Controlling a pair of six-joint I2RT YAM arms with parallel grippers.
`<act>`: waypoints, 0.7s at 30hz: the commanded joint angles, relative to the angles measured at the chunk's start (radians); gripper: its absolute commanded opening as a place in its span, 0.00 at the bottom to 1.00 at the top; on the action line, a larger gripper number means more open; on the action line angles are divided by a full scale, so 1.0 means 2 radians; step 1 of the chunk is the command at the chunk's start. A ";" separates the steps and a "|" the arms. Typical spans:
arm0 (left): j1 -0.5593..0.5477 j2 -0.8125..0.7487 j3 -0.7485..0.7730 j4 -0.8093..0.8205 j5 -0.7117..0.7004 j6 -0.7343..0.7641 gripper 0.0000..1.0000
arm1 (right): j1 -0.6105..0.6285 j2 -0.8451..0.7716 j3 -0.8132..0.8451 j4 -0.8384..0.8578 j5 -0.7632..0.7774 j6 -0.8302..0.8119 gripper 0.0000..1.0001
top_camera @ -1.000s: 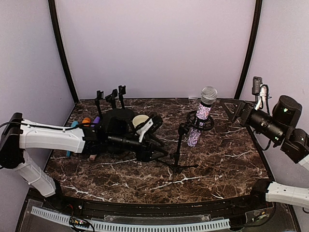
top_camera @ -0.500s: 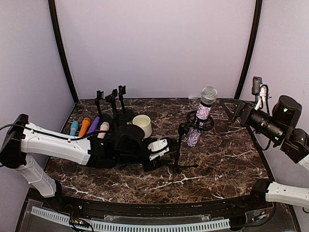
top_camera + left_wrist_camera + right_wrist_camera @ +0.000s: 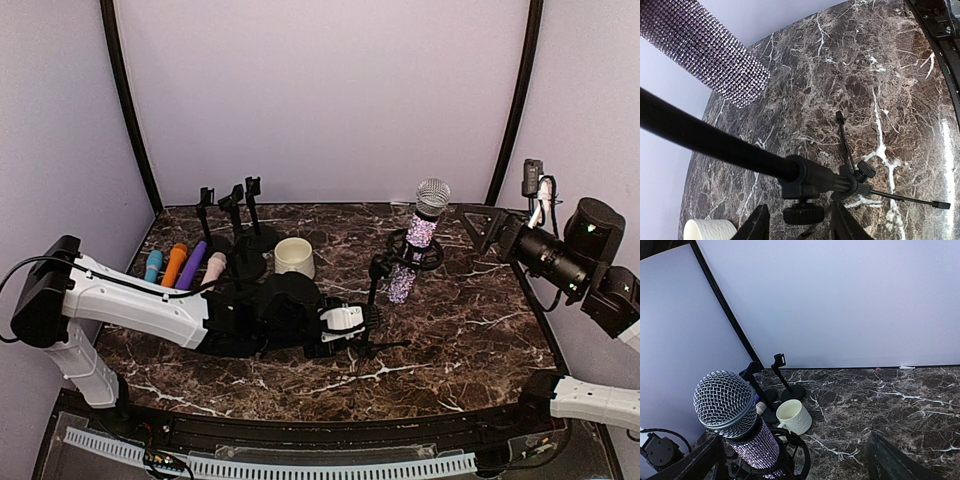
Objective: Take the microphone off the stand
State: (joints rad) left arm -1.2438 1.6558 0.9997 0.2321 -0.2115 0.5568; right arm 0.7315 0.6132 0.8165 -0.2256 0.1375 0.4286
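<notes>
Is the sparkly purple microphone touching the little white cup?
Apart. The top view shows the sparkly purple microphone up in its black stand, with bare marble tabletop between it and the white cup.

A: What sort of place are we looking at?

B: We are looking at a robot test booth, a lab set-up. Plain lilac walls point(image 3: 320, 90) are closing in three sides, and black posts point(image 3: 128, 110) are running up the corners.

A: What is marking it as a lab rather than a home?

B: The left arm point(image 3: 130, 300) and the right arm point(image 3: 560, 258) are sitting at the near edge of a marble-look table point(image 3: 470, 330), both trailing cables. A white ridged strip point(image 3: 270, 465) is running along the front. Props are standing about: spare stands point(image 3: 230, 205), a mug point(image 3: 294, 256), coloured mics point(image 3: 176, 262), and a glittery mic point(image 3: 418, 235) sitting in a stand point(image 3: 372, 300).
</notes>
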 commanded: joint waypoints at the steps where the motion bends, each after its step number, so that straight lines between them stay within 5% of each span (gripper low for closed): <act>1: -0.005 0.003 0.015 0.015 -0.020 0.019 0.44 | 0.002 -0.002 -0.004 0.014 0.011 0.000 0.99; 13: -0.009 0.007 0.017 0.020 -0.021 0.018 0.35 | 0.002 -0.002 -0.004 0.012 0.013 -0.001 0.99; 21: -0.009 0.001 0.010 0.007 -0.014 -0.017 0.20 | 0.002 -0.002 -0.005 0.011 0.014 -0.001 0.98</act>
State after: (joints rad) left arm -1.2552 1.6749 1.0111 0.2455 -0.2474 0.5720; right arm 0.7315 0.6132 0.8165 -0.2329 0.1547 0.4286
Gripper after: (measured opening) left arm 0.240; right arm 0.986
